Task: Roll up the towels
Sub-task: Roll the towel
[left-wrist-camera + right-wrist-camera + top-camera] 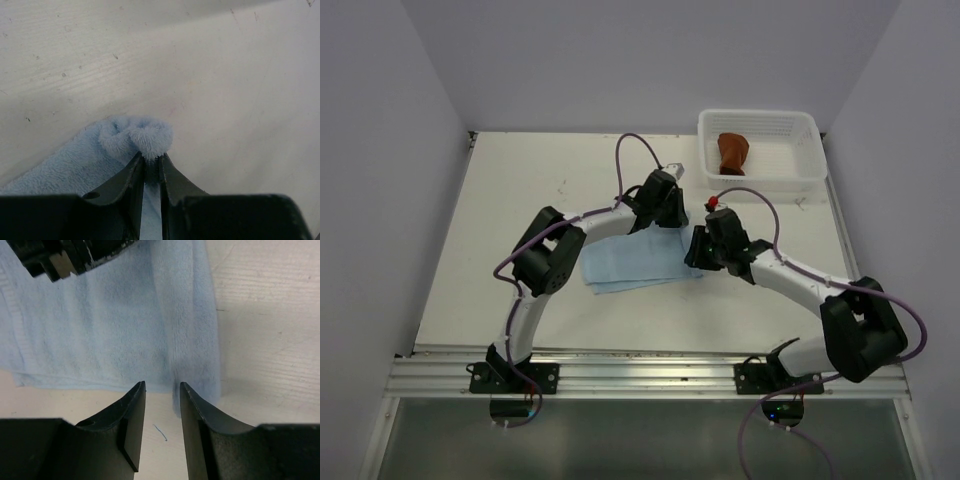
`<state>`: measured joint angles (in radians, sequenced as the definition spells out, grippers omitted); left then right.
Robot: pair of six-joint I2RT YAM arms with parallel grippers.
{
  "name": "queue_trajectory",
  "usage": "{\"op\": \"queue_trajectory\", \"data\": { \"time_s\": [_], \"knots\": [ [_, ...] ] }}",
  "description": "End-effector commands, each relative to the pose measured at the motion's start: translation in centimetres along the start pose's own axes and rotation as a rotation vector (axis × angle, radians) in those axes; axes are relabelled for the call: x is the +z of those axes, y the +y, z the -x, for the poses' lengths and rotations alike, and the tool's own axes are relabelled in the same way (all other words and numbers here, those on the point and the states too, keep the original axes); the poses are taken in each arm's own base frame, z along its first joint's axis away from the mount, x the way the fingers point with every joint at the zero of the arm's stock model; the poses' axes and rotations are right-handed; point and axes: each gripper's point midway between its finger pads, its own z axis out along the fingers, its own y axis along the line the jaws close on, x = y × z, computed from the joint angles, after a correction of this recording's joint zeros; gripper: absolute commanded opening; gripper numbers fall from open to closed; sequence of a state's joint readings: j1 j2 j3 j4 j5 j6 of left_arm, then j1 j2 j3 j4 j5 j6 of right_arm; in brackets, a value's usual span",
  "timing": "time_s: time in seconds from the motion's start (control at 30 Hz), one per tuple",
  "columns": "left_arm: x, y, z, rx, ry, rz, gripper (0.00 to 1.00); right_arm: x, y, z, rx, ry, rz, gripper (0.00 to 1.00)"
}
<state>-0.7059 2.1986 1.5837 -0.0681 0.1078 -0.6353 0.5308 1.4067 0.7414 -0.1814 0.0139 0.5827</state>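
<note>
On the pale worktop [520,220], a white plastic mesh basket [760,178] at 1 o'clock holds the rust-red cloth towel [731,152], and the light blue terry towel [635,265] lies flat at centre. The left gripper [151,159], jaws clamped on the blue towel's curled 12 o'clock corner, appears to be starting the roll. The right gripper [162,386], jaws apart and empty at 3 o'clock, likely needs a matching grip next.

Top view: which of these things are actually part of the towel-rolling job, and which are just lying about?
Part of the job:
light blue towel, one bunched corner pinched in the left arm's jaws

Just lying about:
rust-brown towel
white mesh basket, holding the rust-brown towel
loose blue thread
</note>
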Motion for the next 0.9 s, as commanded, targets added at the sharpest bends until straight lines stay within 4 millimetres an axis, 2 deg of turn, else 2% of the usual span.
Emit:
{"op": "queue_trajectory", "data": {
  "time_s": [0.0, 0.33, 0.47, 0.7, 0.87],
  "knots": [
    [-0.8, -0.2, 2.4, 0.023, -0.071, -0.011, 0.20, -1.4, 0.3, 1.8, 0.054, -0.044, 0.039, 0.38],
    [-1.0, 0.3, 2.8, 0.025, -0.075, -0.008, 0.20, -1.0, -1.4, 3.3, 0.188, -0.057, 0.076, 0.40],
    [-1.2, 0.7, 3.0, 0.024, -0.076, -0.002, 0.20, 0.1, -1.5, 2.9, 0.215, -0.031, 0.095, 0.40],
    [-1.3, 1.2, 3.2, 0.024, -0.076, -0.004, 0.20, 1.8, -2.5, 1.0, 0.222, 0.015, 0.072, 0.47],
    [-1.2, 1.5, 3.1, 0.025, -0.075, -0.003, 0.20, 2.3, -2.9, 0.9, 0.200, 0.020, 0.058, 0.51]
  ]
}}
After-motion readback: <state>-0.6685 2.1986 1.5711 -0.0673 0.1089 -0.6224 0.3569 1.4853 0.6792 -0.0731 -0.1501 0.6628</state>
